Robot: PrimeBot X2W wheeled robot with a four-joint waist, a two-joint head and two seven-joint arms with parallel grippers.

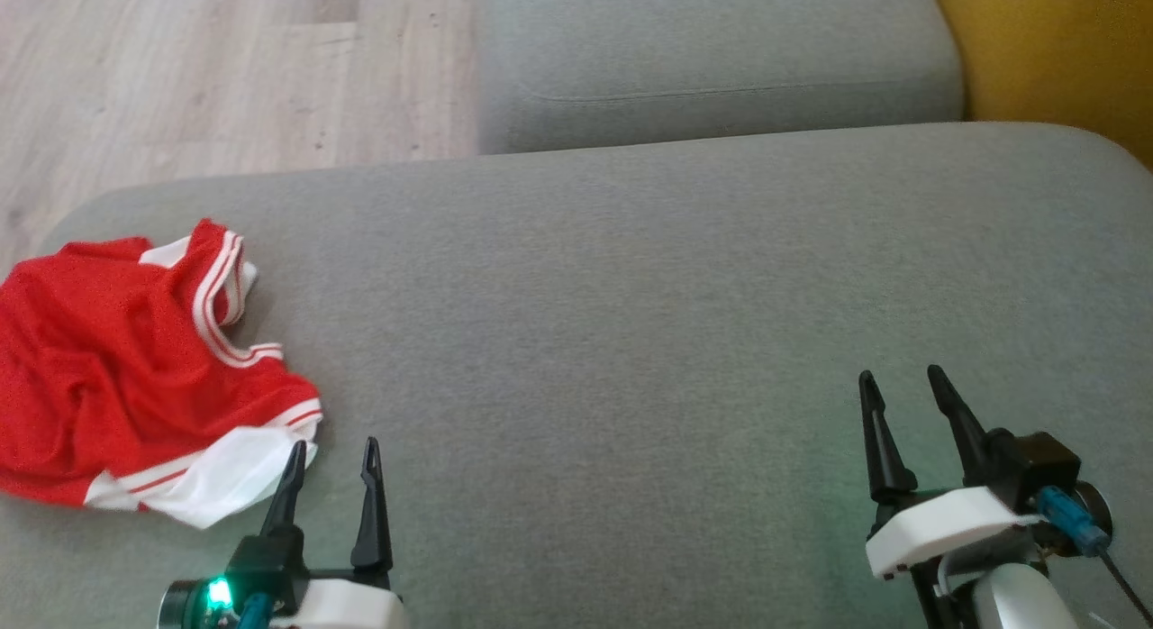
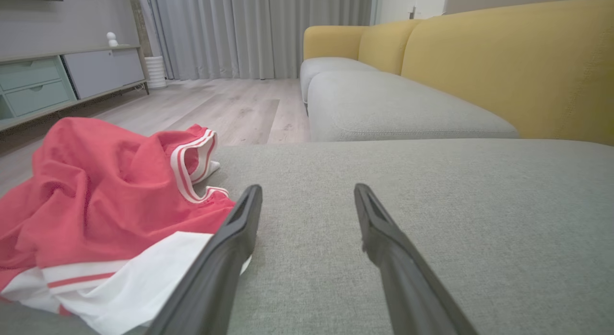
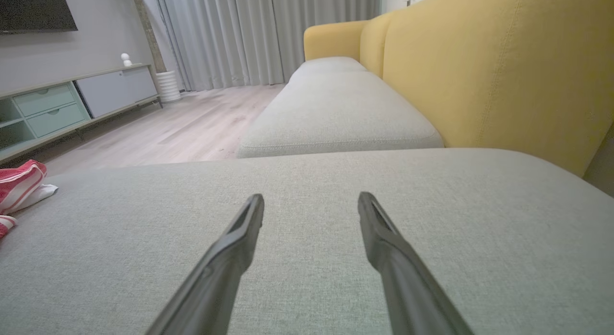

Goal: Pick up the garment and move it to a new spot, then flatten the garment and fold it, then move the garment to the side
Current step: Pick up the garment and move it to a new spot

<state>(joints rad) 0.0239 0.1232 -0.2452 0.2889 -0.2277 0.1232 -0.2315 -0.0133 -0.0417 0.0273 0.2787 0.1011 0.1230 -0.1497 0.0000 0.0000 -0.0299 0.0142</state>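
The garment [image 1: 117, 368] is a red jersey with white panels and red-white striped trim, lying crumpled at the left end of the grey sofa cushion [image 1: 630, 296]. My left gripper [image 1: 333, 449] stands open just right of its white lower corner, the left finger at that corner's edge. In the left wrist view the garment [image 2: 96, 210] lies left of the open left gripper [image 2: 307, 191], its white hem partly behind one finger. My right gripper [image 1: 901, 381] is open above bare cushion at the lower right. The right wrist view has the open right gripper [image 3: 311, 198] and the garment's edge [image 3: 19, 184] far left.
A second grey cushion [image 1: 712, 61] lies beyond the first, with the yellow backrest [image 1: 1054, 52] at the right. Wooden floor [image 1: 225, 70] lies past the cushion's far left edge. A low cabinet [image 2: 57, 80] and grey curtains [image 2: 249, 32] stand across the room.
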